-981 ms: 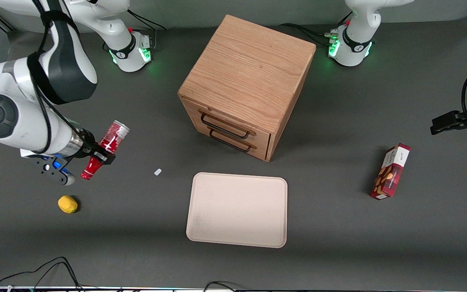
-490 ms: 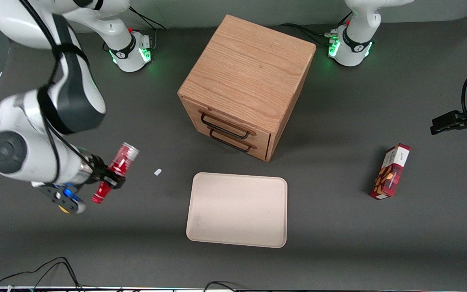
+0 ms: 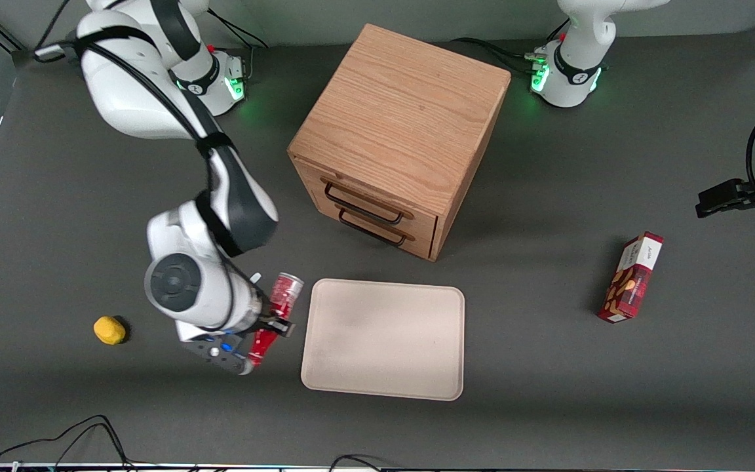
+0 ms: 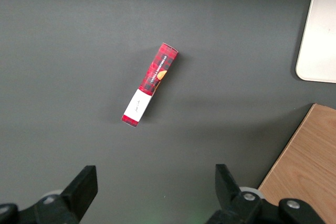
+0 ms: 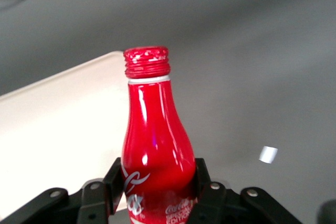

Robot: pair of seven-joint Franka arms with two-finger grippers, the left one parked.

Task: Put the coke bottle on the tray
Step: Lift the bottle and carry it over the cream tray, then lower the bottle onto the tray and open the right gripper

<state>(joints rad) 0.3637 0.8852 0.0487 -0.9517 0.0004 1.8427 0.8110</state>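
The gripper [image 3: 271, 322] is closed on the body of the coke bottle [image 3: 275, 314], holding it in the air just beside the tray's [image 3: 384, 367] short edge at the working arm's end. The bottle is tilted, its silvery base pointing up toward the wooden cabinet [image 3: 400, 131] and its red cap pointing down toward the front camera. In the right wrist view the black fingers [image 5: 113, 182] press against both sides of the coke bottle [image 5: 155, 150] just below its narrowing neck, with the pale tray [image 5: 58, 129] showing past the cap and a small white scrap [image 5: 268, 154] lying on the dark table [image 5: 252, 51].

The tray lies flat on the table [image 3: 548, 393], nearer to the front camera than the cabinet, and it has nothing on it. The cabinet stands in the middle of the table with two drawers, each with a dark handle [image 3: 364, 203], facing the tray at an angle.

A small yellow object [image 3: 109, 330] rests on the table toward the working arm's end, well apart from the tray. A red snack box [image 3: 631, 277] sits toward the parked arm's end, also well apart from the tray; in the left wrist view the same snack box [image 4: 150, 84] lies on bare table, with a corner of the tray [image 4: 317, 30] and an edge of the cabinet [image 4: 304, 177] in sight.
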